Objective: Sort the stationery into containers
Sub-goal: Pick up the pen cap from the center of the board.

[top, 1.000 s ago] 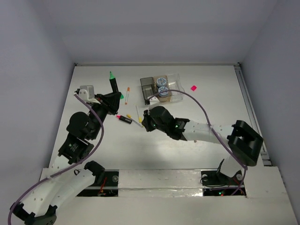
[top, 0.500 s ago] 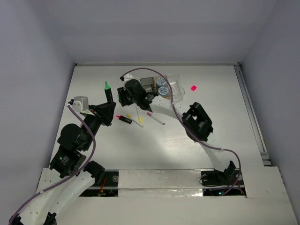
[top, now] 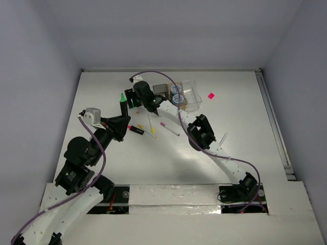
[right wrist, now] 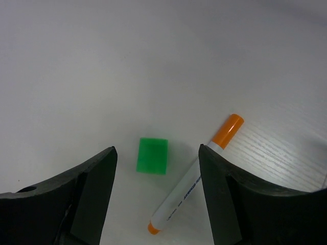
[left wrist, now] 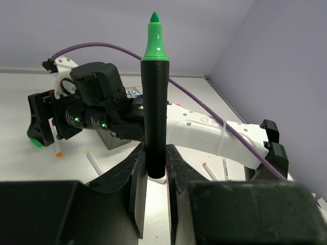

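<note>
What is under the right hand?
A green eraser and an orange-capped pen lie on the table, side by side, below the open hand. The fingers hide the table at both sides.

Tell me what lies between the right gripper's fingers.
The right wrist view shows a green eraser on the table between the fingers of the open right gripper, touching neither; an orange-capped white pen lies beside it.

The matt table (right wrist: 153, 61) (faint wood grain) bears a glossy plastic pen (right wrist: 186, 191).
</note>
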Robot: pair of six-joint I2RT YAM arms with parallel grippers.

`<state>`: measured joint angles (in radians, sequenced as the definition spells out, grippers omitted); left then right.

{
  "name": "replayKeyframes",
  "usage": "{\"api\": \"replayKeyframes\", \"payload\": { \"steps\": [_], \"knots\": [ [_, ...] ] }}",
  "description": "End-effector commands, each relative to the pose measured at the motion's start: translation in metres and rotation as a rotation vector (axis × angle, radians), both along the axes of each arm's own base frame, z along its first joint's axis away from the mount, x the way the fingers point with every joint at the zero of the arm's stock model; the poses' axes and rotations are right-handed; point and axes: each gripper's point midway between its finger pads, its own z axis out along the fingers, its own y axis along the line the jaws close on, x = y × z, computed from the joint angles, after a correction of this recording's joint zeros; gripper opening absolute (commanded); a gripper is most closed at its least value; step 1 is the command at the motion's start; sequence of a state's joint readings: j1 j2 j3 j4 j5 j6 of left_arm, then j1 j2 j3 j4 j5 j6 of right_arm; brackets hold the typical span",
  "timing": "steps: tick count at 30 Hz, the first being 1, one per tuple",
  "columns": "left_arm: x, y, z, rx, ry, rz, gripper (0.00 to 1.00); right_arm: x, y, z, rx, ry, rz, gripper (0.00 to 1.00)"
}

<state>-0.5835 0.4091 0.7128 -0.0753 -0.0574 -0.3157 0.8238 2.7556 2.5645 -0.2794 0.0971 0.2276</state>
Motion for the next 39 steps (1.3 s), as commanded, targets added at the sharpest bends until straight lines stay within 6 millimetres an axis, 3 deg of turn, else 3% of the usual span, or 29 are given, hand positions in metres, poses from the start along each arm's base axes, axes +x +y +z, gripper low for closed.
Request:
{"api": "replayKeyframes", "payload": {
  "steps": [1, 4, 8, 12, 16, 20, 24, 34, 39],
  "knots": [
    [-0.008, -0.005, 0.019, -0.031, -0.073, -0.046, 0.00, 0.009, 0.013, 0.035, 0.100, -0.057, 0.006, 0.71],
    [-0.010, -0.004, 0.021, -0.038, -0.081, -0.051, 0.00, 0.001, 0.018, 0.029, 0.135, -0.001, 0.017, 0.66],
    [-0.012, -0.005, 0.023, -0.045, -0.086, -0.057, 0.00, -0.006, 0.014, -0.013, 0.131, 0.115, 0.002, 0.62],
    [-0.011, -0.006, 0.021, -0.052, -0.072, -0.059, 0.00, -0.011, 0.011, -0.039, 0.123, 0.169, -0.020, 0.62],
    [-0.010, -0.007, 0.021, -0.059, -0.066, -0.062, 0.00, -0.007, 0.006, -0.032, 0.110, 0.138, -0.037, 0.68],
    [-0.008, -0.009, 0.019, -0.055, -0.058, -0.062, 0.00, -0.007, 0.004, -0.036, 0.100, 0.143, -0.047, 0.68],
    [-0.009, -0.008, 0.020, -0.051, -0.065, -0.060, 0.00, -0.013, 0.002, -0.054, 0.057, 0.163, -0.058, 0.58],
    [-0.020, -0.010, 0.027, -0.048, -0.103, -0.105, 0.00, -0.014, 0.000, -0.056, -0.042, 0.100, -0.093, 0.56],
    [-0.029, -0.010, 0.036, -0.068, -0.146, -0.134, 0.00, -0.016, 0.002, -0.058, -0.060, 0.084, -0.094, 0.47]
  ]
}}
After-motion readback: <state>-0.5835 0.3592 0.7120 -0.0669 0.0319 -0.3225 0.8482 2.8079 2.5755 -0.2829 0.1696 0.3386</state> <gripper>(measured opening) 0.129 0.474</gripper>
